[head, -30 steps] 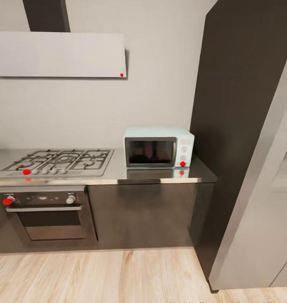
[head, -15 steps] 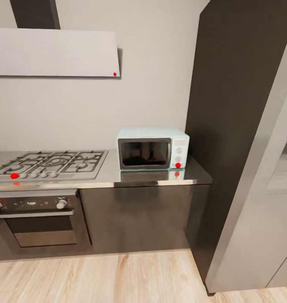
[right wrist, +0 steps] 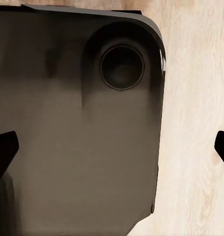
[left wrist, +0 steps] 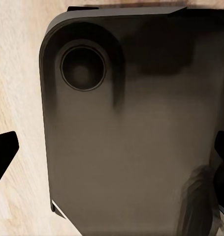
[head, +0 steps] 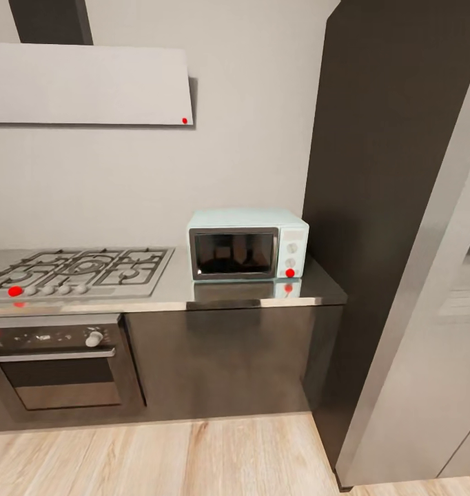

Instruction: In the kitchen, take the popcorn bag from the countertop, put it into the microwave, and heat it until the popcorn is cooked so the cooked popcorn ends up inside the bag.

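Where the head view faces the kitchen wall, the microwave (head: 247, 244), pale mint-blue with a dark glass door, white knob panel and a red dot at its lower right corner, stands on the tabletop (head: 262, 295) at the right end, door closed, its front mirrored in the glossy steel. To its left on the same slab lies the gas hob (head: 80, 270), with a red dot on one of its front knobs. Below the hob sits the oven (head: 59, 365), set in dark cabinets (head: 221, 362). A white flat hood (head: 87, 84) hangs on the grey wall above the hob. A tall dark cabinet (head: 393, 172) rises just right of the microwave. Pale wooden floor (head: 173, 458) runs along the foot of the units. The left end effector (left wrist: 112, 157) has its dark fingertips spread wide, nothing between them, above the robot's dark base (left wrist: 136, 123) and the floor. The right end effector (right wrist: 112, 152) is likewise spread wide and empty, over the same dark base.
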`<state>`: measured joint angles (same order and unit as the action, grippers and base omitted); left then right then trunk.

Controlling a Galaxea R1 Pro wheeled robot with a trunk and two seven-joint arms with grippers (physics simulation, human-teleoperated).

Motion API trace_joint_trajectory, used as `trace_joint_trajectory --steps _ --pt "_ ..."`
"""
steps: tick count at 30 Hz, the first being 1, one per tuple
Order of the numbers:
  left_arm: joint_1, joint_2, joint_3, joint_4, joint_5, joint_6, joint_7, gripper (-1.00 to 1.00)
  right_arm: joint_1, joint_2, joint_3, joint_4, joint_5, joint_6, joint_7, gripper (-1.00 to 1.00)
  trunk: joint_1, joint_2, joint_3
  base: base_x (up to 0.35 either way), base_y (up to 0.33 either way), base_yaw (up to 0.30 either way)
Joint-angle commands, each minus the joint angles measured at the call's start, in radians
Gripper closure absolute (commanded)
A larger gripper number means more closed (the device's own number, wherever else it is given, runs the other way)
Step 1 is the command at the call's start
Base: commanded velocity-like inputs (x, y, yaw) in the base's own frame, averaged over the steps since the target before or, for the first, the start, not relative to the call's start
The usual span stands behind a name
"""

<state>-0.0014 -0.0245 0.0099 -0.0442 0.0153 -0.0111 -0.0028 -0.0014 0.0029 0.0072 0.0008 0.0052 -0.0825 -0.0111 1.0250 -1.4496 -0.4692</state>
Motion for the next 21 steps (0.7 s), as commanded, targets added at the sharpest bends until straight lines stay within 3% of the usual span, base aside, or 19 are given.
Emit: trace_joint_trajectory --steps 1,12,21 --pt "0.0 0.0 0.001 0.0 0.002 -0.001 0.0 -1.0 0.0 0.0 0.001 0.0 0.001 -0.003 -0.001 -1.0 0.0 0.0 -0.001 0.0 0.0 0.0" --pt "0.0 0.0 0.001 0.0 0.002 -0.001 0.0 -1.0 0.0 0.0 0.001 0.0 -0.001 -0.001 -0.001 -1.0 0.0 0.0 -0.001 0.0 0.0 0.009" --pt "0.0 0.0 0.001 0.0 0.002 -0.001 0.0 -1.0 0.0 0.0 0.001 0.0 -0.001 -0.002 -0.001 -1.0 0.0 0.0 -0.001 0.0 0.0 0.184"
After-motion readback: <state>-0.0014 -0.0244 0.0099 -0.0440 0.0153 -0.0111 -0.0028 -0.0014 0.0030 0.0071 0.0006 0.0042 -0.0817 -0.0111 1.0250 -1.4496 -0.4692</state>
